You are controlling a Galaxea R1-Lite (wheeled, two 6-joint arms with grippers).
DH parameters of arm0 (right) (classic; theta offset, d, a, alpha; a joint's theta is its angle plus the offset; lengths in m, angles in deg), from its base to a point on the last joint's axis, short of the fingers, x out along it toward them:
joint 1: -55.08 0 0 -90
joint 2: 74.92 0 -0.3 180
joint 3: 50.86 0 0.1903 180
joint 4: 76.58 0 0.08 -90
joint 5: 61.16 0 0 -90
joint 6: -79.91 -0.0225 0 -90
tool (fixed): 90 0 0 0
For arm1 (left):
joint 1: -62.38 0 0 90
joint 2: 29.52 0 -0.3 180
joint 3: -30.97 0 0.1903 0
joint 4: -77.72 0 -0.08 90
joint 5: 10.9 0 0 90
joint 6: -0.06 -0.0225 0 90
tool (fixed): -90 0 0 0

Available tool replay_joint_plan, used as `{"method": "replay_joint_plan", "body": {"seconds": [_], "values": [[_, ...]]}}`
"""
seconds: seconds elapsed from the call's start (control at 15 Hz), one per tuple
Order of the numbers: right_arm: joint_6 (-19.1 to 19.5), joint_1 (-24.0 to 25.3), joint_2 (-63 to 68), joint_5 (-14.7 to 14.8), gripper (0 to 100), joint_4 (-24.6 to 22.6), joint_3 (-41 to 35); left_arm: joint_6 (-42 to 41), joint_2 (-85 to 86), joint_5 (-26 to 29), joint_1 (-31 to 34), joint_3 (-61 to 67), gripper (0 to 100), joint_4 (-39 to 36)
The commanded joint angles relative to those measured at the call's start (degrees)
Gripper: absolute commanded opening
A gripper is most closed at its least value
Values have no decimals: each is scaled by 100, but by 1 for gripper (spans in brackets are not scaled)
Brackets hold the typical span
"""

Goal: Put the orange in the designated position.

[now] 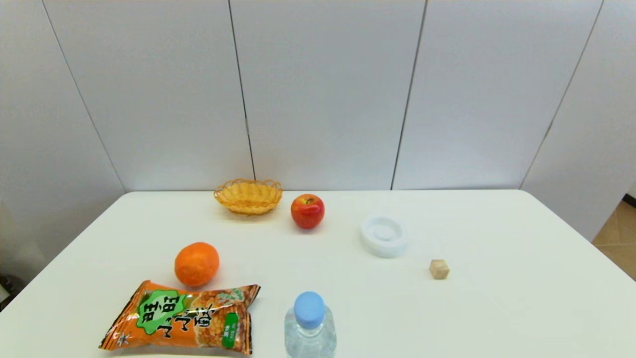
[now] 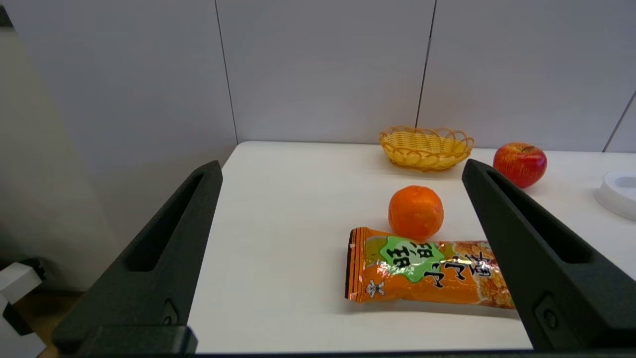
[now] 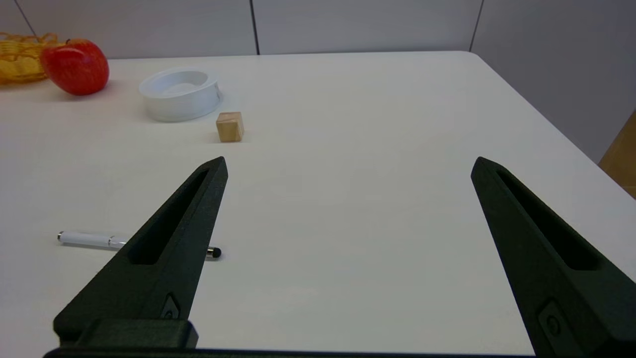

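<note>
You have a white table set against pale wall panels. The orange sits on the robot's left side of it, free of any gripper, just behind the snack bag and almost touching the bag's far edge. Behind the orange, near the wall, stand the basket and, to its right, the apple.

Your left gripper is out of the head view; its wrist camera shows the fingers spread wide and holding nothing, low at the table's near left edge, with the orange seen between them but well ahead, and the bag lying between the gripper and the fruit. Your right gripper is likewise spread wide and empty, over bare tabletop on the right.

Further right of the apple are the white dish and a small wooden cube. A bottle stands at the near edge beside the bag, and a pen lies by the right gripper.
</note>
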Motion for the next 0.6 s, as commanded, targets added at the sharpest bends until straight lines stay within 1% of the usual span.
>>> {"method": "replay_joint_plan", "body": {"seconds": [0.07, 0.4, 0.47, 0.6], "values": [[-4, 0, 7, 0, 100, 1, -5, 110, 542, 34, -7, 640, 100, -194], [-4, 0, 7, 0, 100, 1, 4, 118, 727, 130, -7, 1273, 100, -238], [-4, 0, 7, 0, 100, 1, -5, 118, 727, 130, -16, 1396, 100, -326], [-4, 0, 7, 0, 100, 1, -5, 92, 727, 174, -16, 1827, 100, -739]]}}
